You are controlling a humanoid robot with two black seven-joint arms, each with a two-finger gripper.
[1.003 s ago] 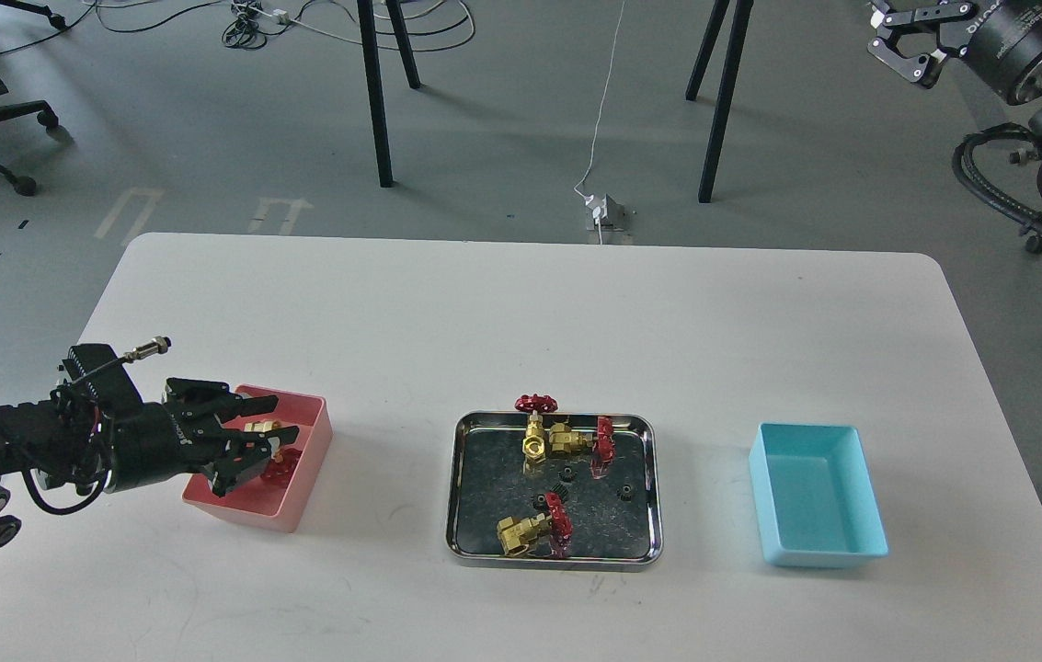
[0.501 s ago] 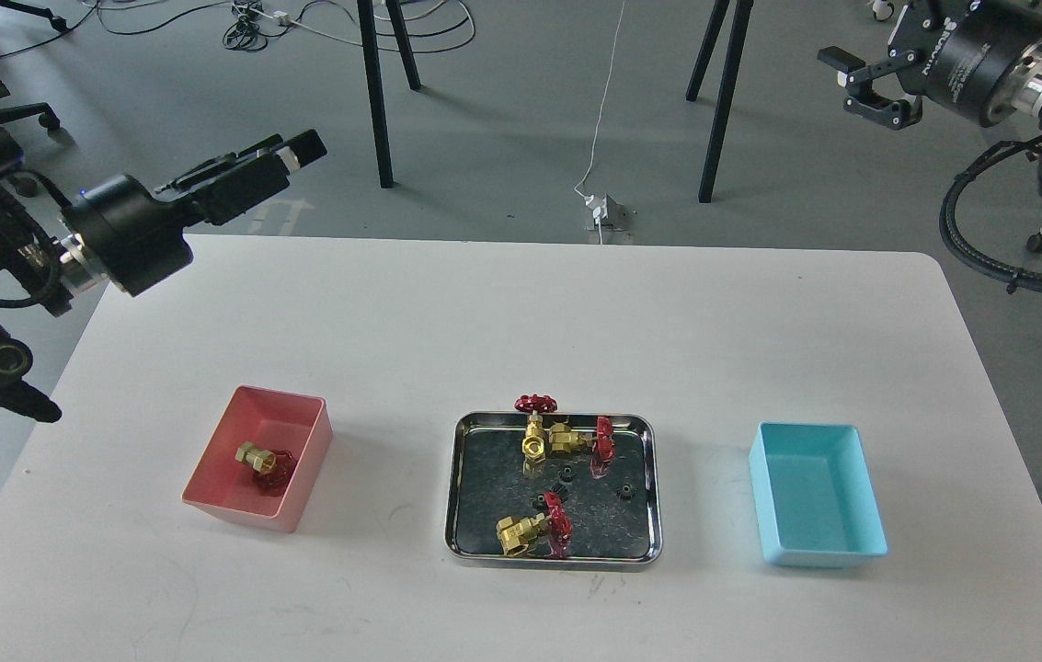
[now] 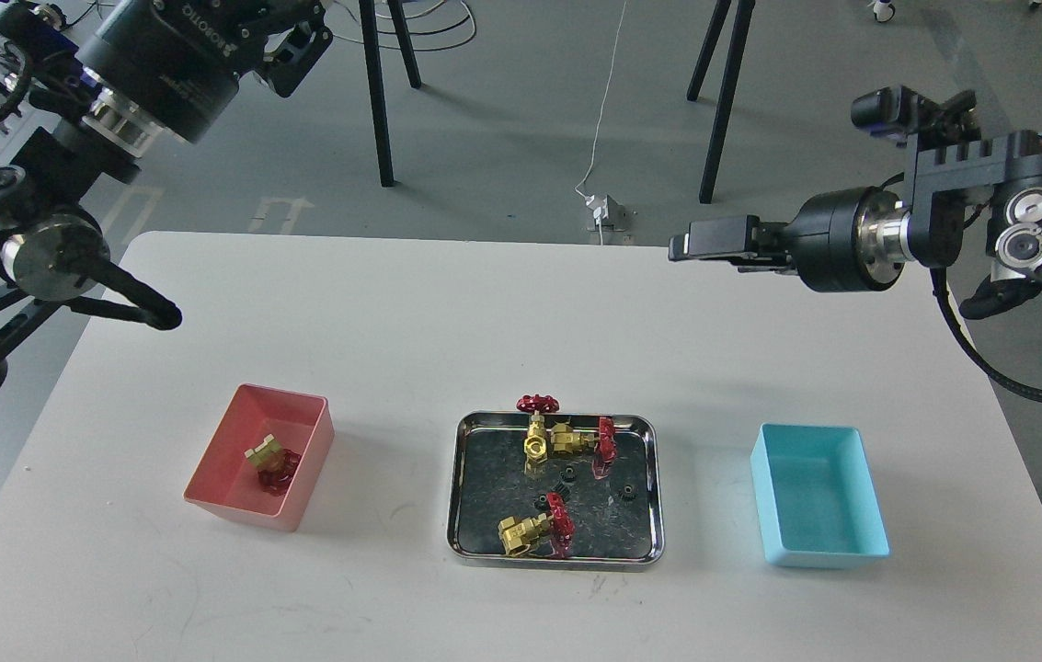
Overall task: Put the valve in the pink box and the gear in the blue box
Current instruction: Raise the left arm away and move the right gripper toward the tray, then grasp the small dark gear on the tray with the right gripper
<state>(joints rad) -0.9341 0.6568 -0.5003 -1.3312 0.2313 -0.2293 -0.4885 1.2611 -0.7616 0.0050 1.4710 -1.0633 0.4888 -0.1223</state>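
Note:
One brass valve with a red handwheel lies inside the pink box at the front left. Three more valves and three tiny black gears lie in the steel tray at the centre. The blue box at the front right holds nothing. My left gripper is high at the top left, far behind the pink box, with its fingers apart and empty. My right gripper hovers over the table's far right and points left. It is seen side-on.
The white table bears only the two boxes and the tray. Black stand legs and cables stand on the grey floor beyond the far edge. A thick left-arm link hangs over the table's left edge.
My left gripper let go of the valve, which stays in the pink box, and rose up and back to the top left. My right arm swung down and left, over the table's far right.

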